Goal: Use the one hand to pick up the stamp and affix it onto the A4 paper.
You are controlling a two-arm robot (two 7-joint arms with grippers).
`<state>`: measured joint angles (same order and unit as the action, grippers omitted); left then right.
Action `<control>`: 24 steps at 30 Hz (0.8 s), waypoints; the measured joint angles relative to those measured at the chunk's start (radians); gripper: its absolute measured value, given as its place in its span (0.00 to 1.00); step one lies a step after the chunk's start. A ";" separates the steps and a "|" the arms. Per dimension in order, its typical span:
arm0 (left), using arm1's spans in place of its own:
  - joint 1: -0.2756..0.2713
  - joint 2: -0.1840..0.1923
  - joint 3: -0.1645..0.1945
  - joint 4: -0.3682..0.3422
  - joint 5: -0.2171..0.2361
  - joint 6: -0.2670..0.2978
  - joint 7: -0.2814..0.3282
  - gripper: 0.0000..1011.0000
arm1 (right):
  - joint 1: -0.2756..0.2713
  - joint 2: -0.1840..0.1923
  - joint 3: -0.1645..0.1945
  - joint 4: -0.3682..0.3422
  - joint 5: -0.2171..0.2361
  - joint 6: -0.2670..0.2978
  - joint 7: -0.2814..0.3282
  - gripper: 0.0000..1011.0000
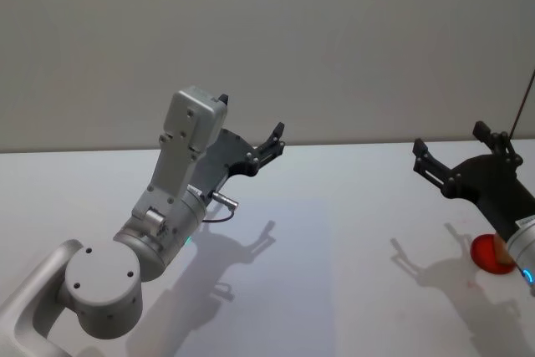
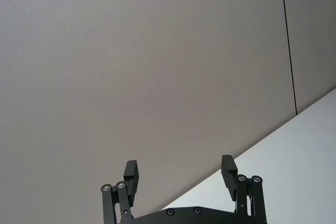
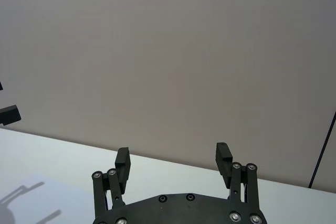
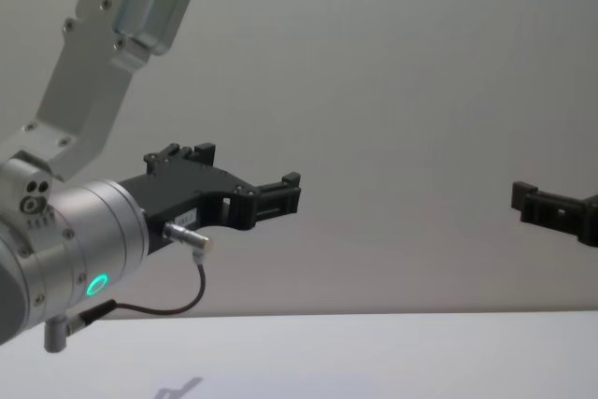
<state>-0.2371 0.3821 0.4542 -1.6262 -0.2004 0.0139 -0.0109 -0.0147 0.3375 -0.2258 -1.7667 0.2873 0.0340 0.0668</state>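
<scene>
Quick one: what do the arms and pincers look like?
Both are black two-fingered linkages with silver screws: left pincer, right pincer. Left arm is silver-grey: angular housing, cylindrical wrist with green light ring, thin black cable.

We see the white paper (image 1: 276,290) lying flat. Right of it, our right gripper (image 1: 448,139) hangs raised, jaws apart, and a tan stamp (image 1: 500,248) shows, partly hidden.
</scene>
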 joint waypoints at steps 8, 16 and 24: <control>0.000 0.000 0.000 0.000 0.000 0.000 0.000 0.99 | 0.000 0.000 0.000 0.000 0.000 0.000 0.000 0.99; 0.000 0.000 0.000 0.000 0.000 0.000 0.000 0.99 | -0.002 0.002 0.002 -0.004 0.000 0.006 -0.001 0.99; 0.000 0.000 0.000 0.000 0.000 0.000 0.000 0.99 | -0.026 0.017 0.010 -0.046 -0.003 0.052 -0.034 0.99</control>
<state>-0.2371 0.3821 0.4542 -1.6262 -0.2004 0.0139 -0.0110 -0.0410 0.3550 -0.2154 -1.8123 0.2840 0.0857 0.0325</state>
